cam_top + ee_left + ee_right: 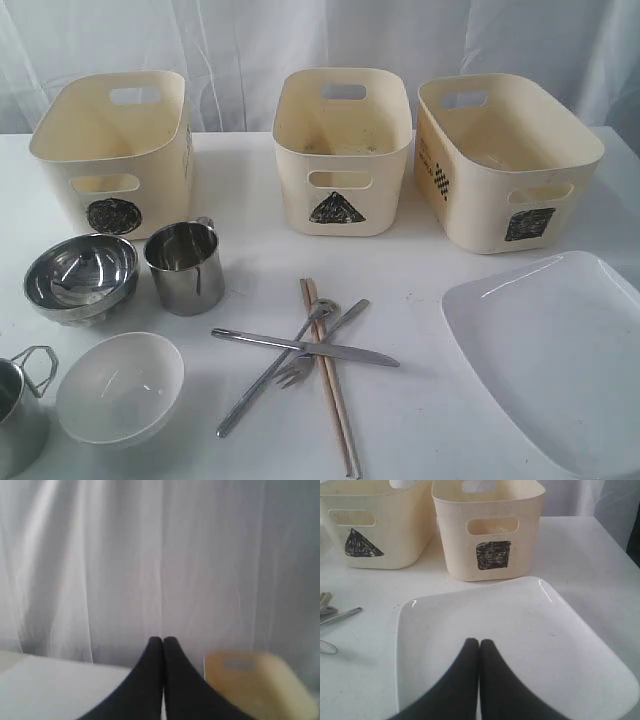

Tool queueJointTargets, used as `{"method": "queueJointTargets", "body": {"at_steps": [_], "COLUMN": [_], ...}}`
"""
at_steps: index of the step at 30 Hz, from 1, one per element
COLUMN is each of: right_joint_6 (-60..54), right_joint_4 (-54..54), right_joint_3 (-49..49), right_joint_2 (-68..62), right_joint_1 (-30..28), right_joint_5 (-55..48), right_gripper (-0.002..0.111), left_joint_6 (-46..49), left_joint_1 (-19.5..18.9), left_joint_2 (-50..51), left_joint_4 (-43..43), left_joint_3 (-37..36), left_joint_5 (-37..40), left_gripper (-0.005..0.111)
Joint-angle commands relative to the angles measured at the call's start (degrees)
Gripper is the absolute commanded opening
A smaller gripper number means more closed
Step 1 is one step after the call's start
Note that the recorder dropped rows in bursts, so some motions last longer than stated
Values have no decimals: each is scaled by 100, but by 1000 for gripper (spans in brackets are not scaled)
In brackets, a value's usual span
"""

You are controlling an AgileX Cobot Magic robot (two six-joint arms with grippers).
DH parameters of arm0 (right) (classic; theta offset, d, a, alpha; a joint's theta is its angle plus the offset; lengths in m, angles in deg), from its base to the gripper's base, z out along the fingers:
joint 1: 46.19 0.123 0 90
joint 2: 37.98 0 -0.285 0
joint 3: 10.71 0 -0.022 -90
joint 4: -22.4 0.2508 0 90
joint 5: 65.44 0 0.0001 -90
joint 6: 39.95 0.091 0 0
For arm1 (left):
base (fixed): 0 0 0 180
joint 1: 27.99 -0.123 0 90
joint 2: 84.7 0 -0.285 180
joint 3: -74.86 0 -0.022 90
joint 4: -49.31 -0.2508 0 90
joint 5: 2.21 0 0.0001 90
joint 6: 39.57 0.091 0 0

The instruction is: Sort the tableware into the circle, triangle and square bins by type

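Pointing toward the white plate on the worktop, the right pincer is closed and empty; the left pincer is closed too. Cutlery lies crossed before the triangle bin.

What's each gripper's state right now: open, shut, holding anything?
Left gripper: closed, holding nothing.
Right gripper: closed, holding nothing, pointed over the white plate.

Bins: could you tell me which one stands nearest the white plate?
The square-marked bin, rightmost in the exterior view; the circle bin and triangle bin stand further left.
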Motion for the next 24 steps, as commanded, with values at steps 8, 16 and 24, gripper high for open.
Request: {"method": "queueJointTargets", "body": {"at_steps": [8,16,24], "right_joint_6": [-2,-2,-2], "right_joint_4": [-30,-30,-30], "right_joint_3": [-12,-12,-12], "right_joint_2": [37,37,37], "right_joint_1": [-30,-30,-30], "right_joint_5": [29,29,37], "right_gripper": [0,0,0], "left_joint_6": [5033,6082,-3023], "left_joint_1": [2,-21,-21], "left_joint_2": [3216,4080,4601], "left_joint_4": [4286,4286,3357], "left_joint_3": [784,982,271], "left_joint_5": [1133,820,-779], "left_gripper": [0,0,0]}}
